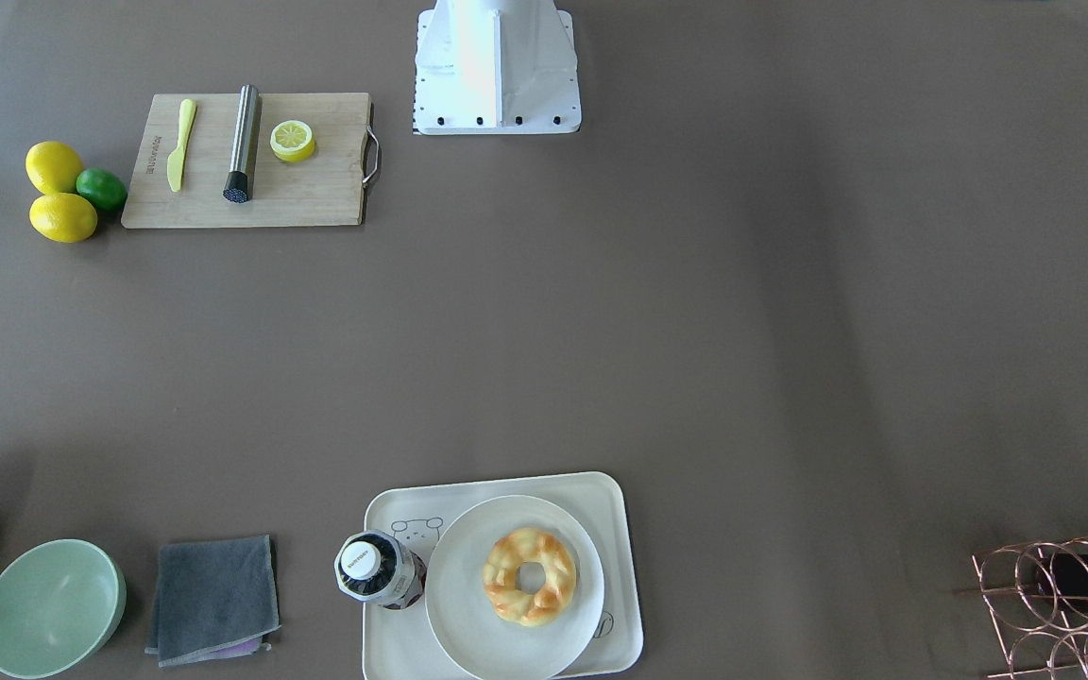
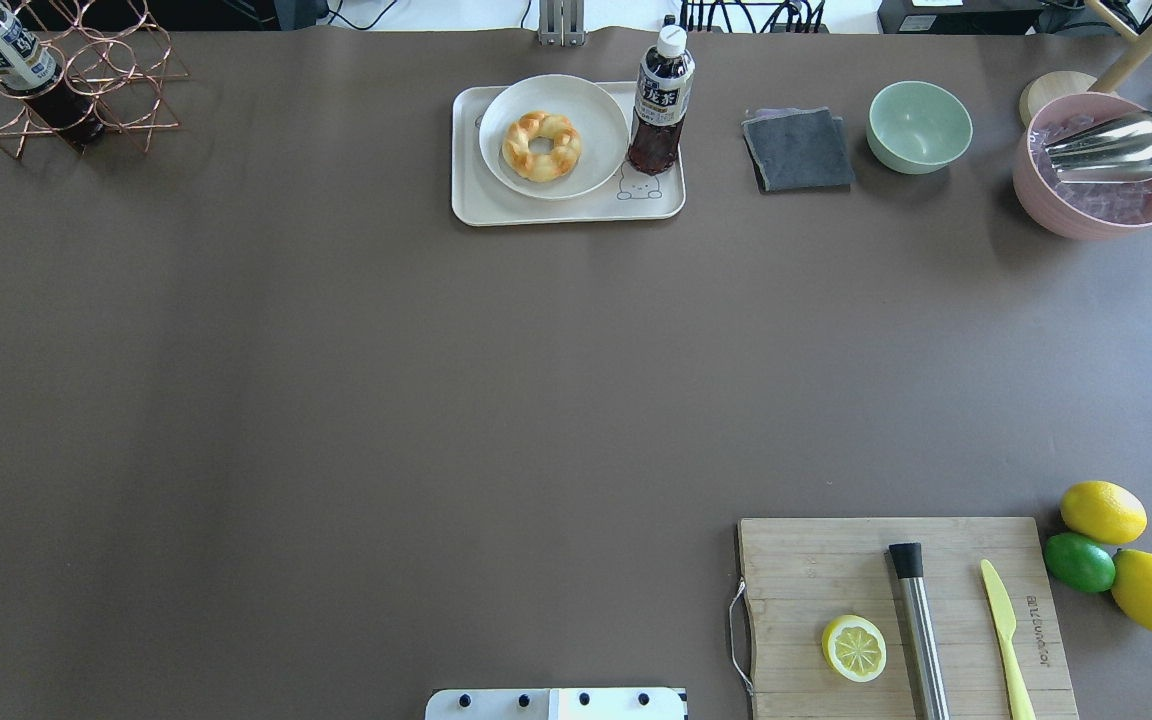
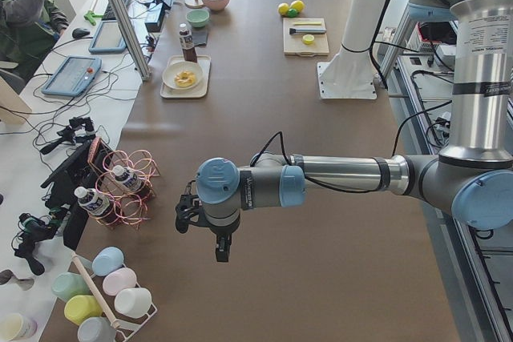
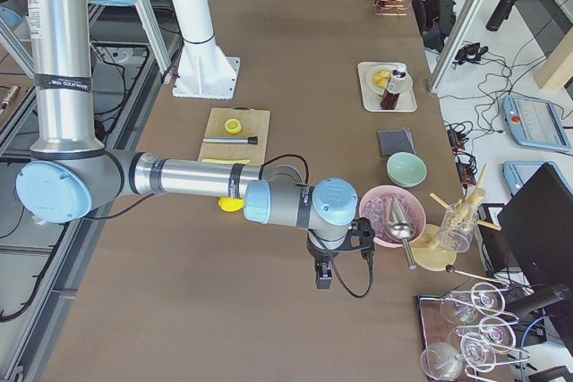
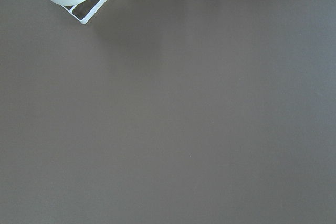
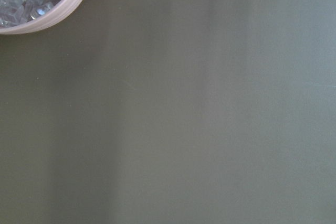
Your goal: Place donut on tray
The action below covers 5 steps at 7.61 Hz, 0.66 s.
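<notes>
The donut (image 2: 541,146), a golden twisted ring, lies on a round white plate (image 2: 596,120) that sits on the cream tray (image 2: 496,210) at the table's far edge. It also shows in the front view (image 1: 530,576), where the tray's rim (image 1: 601,486) has a bear drawing. My left gripper (image 3: 222,252) hangs over bare table at the table's left end, far from the tray. My right gripper (image 4: 322,276) hangs over the right end beside the pink bowl. Both show only in the side views, so I cannot tell whether they are open or shut.
A dark drink bottle (image 2: 661,100) stands on the tray beside the plate. A grey cloth (image 2: 798,150), a green bowl (image 2: 919,126) and a pink bowl of ice (image 2: 1101,175) lie to its right. A cutting board (image 2: 901,615) with a lemon slice, lemons and a wire bottle rack (image 2: 56,85) sit at the corners.
</notes>
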Each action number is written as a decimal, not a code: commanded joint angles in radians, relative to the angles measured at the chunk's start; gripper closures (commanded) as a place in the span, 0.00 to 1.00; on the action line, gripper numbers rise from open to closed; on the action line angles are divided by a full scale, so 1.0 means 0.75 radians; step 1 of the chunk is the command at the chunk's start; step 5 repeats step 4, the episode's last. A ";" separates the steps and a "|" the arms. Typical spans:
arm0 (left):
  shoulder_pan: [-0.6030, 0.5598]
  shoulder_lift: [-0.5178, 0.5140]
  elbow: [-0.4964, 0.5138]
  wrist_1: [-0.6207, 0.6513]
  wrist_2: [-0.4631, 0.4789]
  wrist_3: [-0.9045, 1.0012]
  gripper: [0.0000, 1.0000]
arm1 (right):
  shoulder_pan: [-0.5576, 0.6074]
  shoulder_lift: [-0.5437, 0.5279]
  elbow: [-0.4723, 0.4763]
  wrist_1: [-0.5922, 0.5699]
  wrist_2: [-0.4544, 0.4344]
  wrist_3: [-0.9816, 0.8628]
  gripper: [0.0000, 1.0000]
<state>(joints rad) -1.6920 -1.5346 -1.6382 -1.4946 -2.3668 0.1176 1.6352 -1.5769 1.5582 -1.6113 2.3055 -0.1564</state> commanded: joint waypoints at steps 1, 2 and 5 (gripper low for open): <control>0.000 0.007 -0.002 -0.028 0.002 0.003 0.02 | 0.002 0.000 0.003 0.001 -0.002 0.000 0.00; 0.000 0.015 0.000 -0.058 0.002 0.001 0.02 | 0.000 0.000 0.005 0.001 -0.002 0.000 0.00; 0.000 0.029 -0.002 -0.087 0.004 0.005 0.02 | 0.000 0.000 0.005 0.001 -0.002 0.000 0.00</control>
